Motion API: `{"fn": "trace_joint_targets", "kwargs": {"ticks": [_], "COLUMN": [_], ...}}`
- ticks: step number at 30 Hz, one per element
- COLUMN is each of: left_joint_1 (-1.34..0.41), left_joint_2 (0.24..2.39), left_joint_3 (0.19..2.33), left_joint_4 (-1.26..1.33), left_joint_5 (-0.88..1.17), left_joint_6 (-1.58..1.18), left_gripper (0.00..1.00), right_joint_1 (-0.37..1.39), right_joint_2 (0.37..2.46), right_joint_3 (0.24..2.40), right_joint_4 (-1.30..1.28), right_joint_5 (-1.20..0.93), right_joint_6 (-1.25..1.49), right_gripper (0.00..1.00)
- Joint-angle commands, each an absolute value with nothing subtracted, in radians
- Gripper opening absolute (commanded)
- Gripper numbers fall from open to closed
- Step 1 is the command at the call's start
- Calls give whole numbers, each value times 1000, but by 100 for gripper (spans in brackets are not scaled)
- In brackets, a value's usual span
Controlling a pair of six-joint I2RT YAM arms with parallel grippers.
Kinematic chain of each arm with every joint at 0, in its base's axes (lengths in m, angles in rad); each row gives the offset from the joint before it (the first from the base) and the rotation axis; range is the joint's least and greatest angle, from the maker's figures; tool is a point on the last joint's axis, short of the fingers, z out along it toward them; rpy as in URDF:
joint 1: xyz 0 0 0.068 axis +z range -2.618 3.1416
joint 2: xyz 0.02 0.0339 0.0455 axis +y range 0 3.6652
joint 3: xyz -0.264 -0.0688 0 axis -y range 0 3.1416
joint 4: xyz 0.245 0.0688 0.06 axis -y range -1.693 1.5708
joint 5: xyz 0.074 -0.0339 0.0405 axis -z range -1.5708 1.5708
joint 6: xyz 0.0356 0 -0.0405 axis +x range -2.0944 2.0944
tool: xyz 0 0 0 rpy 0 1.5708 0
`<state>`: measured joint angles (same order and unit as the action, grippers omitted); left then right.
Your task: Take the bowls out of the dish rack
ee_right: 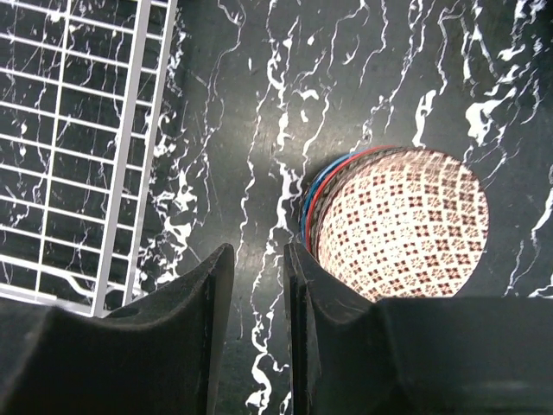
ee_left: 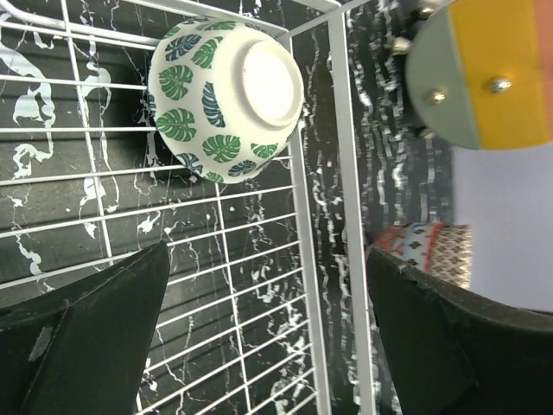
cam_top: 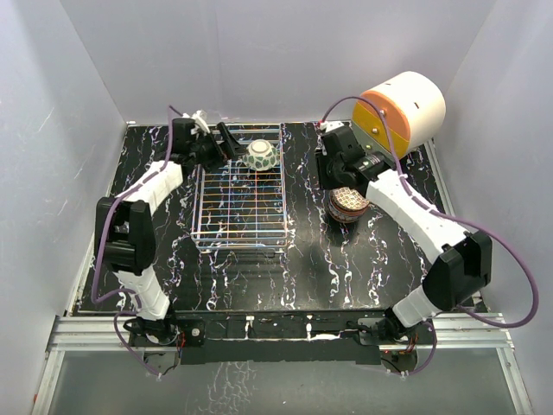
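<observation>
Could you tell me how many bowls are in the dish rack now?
1: the leaf-patterned bowl, upside down in the dish rack, far right corner. The left gripper hides part of the far edge.

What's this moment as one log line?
rack: one leaf bowl | left end effector: open near it | right end effector: by stacked bowls

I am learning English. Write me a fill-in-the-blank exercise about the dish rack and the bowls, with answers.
The dish rack holds only ___ bowl. That bowl is patterned with green ___. The left pincer near it is ___. The other bowls stand stacked on the table, ___ of the rack.
Answers: one, leaves, open, right.
</observation>
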<state>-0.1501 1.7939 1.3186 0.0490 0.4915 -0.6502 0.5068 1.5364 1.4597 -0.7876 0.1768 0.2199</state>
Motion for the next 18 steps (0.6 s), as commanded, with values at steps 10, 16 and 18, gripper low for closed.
{"fn": "trace_joint_targets", "kwargs": {"ticks": [10,16,18], "left_joint_1": [-438,-479,-490], "left_joint_2": [1904,2029,2067], "left_joint_3": [1619,1756,1795], "left_joint_4": [-219,-265,-286], "left_joint_5": [-116,-214,-278], "left_joint_6": [-249,-204,-179], "left_gripper": [96,96,95], "right_joint_1": [511,509,509], "right_joint_2": [1258,1153,1123], "right_joint_3": [1203,1171,1151], "right_joint_4": [-584,-612,-612], "right_joint_5": [123,175,189], "right_joint_6": [279,278,278], "right_gripper": [59,65,65]}}
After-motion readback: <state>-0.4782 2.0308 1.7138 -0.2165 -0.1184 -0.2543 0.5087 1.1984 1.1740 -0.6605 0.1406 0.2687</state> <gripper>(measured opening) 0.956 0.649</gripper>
